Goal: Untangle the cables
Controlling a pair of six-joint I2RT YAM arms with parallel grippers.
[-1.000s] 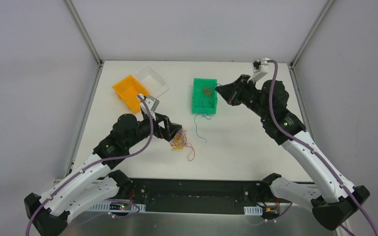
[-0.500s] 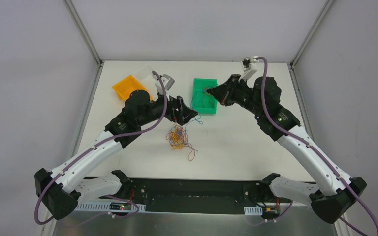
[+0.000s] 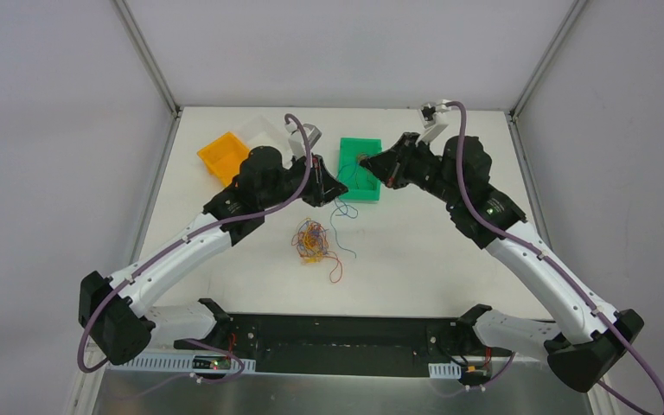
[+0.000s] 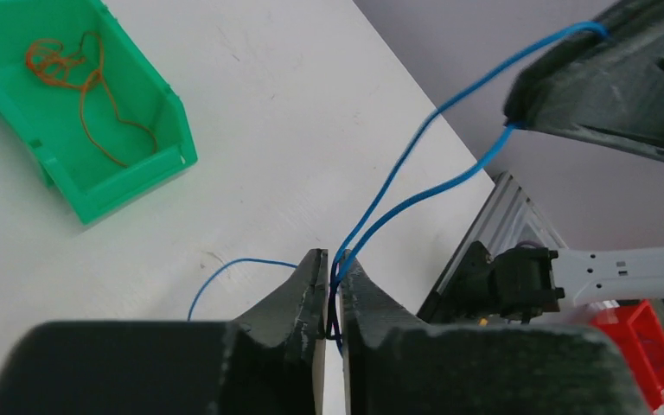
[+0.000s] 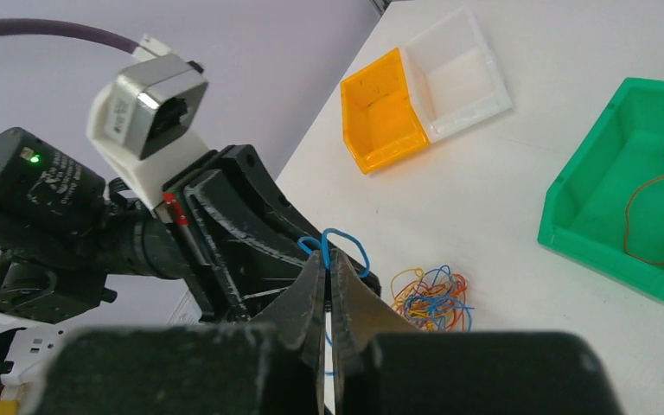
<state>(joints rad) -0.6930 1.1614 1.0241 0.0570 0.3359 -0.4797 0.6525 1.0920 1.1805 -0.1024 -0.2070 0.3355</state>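
- My left gripper (image 4: 333, 290) is pinched tight on a blue cable (image 4: 415, 143). The fingers are nearly together, and the strand passes up between their tips.
- From there the blue cable rises as two strands to my right gripper (image 5: 327, 264), which is clamped on a small loop of the same cable with its fingers narrow.
- The two grippers sit close together, tip to tip, above the table (image 3: 450, 259) and just beside the near-left corner of the green bin (image 5: 605, 251).
- One loose blue end curls out to the left of my left fingers. From overhead, a blue strand trails down towards the tangle.
- The remaining cables lie as a tangle (image 3: 311, 242) of orange, blue and yellowish loops on the table, nearer the arm bases than the grippers and apart from them.
- A brownish-orange cable (image 4: 56, 59) lies coiled inside the green bin.
- The orange bin (image 5: 380, 112) and white bin (image 5: 458, 73) stand side by side, touching, at the far left.
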